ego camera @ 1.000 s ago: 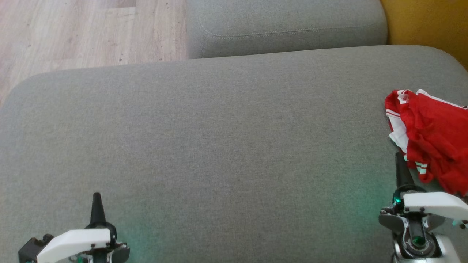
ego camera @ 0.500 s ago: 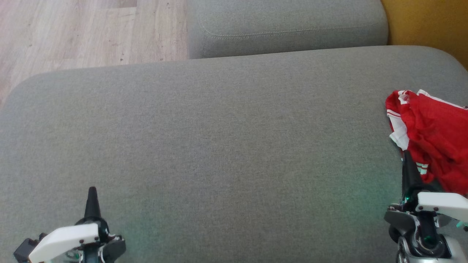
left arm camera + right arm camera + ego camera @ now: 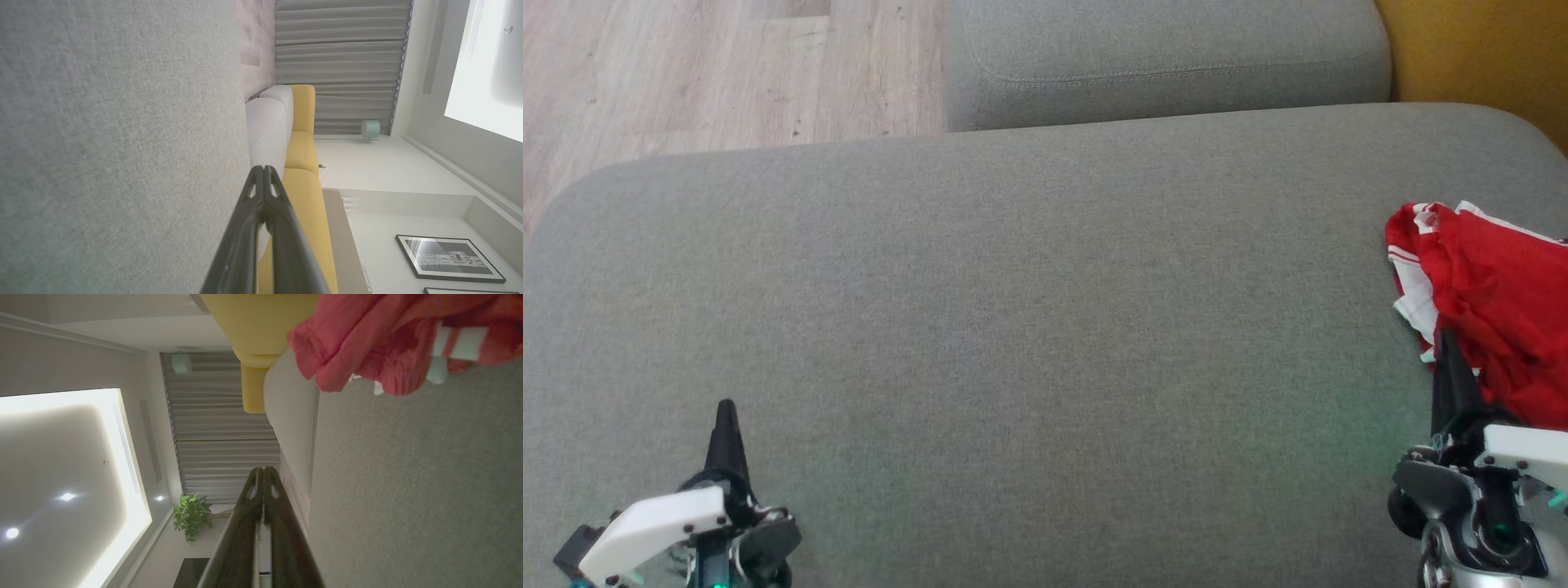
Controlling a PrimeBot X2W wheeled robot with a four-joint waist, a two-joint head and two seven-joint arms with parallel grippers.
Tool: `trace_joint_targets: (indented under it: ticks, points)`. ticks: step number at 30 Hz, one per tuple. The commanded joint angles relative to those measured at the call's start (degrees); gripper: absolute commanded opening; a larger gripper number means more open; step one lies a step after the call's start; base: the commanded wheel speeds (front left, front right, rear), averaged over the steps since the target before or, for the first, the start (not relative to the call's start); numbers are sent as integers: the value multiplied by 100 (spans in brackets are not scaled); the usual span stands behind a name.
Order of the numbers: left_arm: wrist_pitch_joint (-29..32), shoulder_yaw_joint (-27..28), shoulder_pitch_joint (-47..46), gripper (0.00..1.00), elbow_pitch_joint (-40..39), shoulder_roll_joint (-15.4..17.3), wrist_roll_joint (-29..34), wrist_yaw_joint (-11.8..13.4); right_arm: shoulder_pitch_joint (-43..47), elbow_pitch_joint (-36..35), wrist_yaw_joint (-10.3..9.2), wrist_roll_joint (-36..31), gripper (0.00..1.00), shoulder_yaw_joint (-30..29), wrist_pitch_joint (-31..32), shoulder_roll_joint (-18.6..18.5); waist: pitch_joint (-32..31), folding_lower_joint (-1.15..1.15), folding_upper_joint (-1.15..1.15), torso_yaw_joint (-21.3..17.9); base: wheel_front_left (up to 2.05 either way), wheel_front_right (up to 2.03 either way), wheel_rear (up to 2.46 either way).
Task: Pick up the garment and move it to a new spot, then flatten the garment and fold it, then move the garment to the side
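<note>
Red garment [image 3: 1494, 310], crumpled at the right edge of the grey cushion [image 3: 1013, 327], looks soft and light to us; we'd pinch a raised fold near the white-striped hem. Right pincer [image 3: 1447, 339] just beside it and left pincer [image 3: 725, 408] are both closed, empty.

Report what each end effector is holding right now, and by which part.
Nothing is held. The left end effector and the right end effector are both shut and empty; the red garment lies crumpled on the grey cushion, ungripped.
</note>
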Motion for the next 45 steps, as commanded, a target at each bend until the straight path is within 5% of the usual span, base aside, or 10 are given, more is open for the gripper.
trace_joint_targets:
  ticks: [1,45]
  points:
    - [19,234,-275,0,-208,41,-32,-40,-106,-234,-4,40,0,114,34,-24,0,0,0,0,0,0,0]
    - [19,233,-275,0,-209,41,-32,-40,-106,-234,-4,40,0,115,34,-23,0,0,0,0,0,0,0]
